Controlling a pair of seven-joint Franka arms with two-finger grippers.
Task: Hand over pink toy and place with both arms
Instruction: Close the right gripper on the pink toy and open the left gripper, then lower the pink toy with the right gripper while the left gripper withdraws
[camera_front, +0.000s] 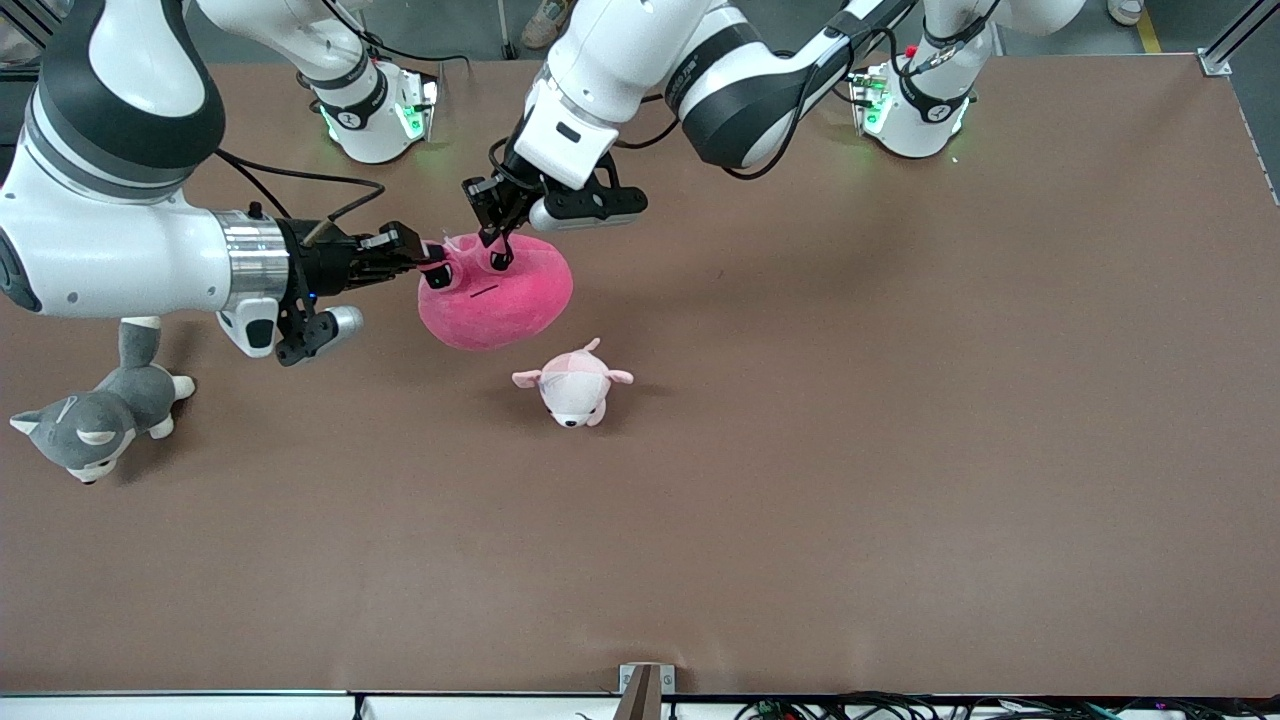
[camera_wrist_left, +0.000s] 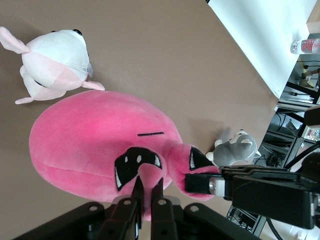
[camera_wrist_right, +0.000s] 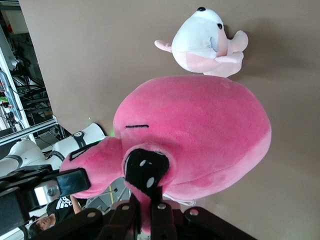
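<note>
Plush in hot pink, the pink toy (camera_front: 497, 292) hangs well above the brown counter (camera_front: 900, 400), gripped from two directions at once. The left end effector (camera_front: 497, 250) comes down onto its top, fingers pinched tight on a fold of fabric by one angry black eye; in the left wrist view the thin fingertips (camera_wrist_left: 138, 191) are squeezed together on that fold of the pink toy (camera_wrist_left: 100, 140). The right end effector (camera_front: 432, 266) reaches in slanting downward from the right arm's end of the counter and is clamped shut on the bump next to the other eye, seen in the right wrist view as pink fabric caught between its fingertips (camera_wrist_right: 159, 202). A pale pink-and-white plush animal (camera_front: 574, 384) lies on the counter just nearer the front camera than the toy, and a grey-and-white husky plush (camera_front: 100, 412) lies well apart, under the right arm.
</note>
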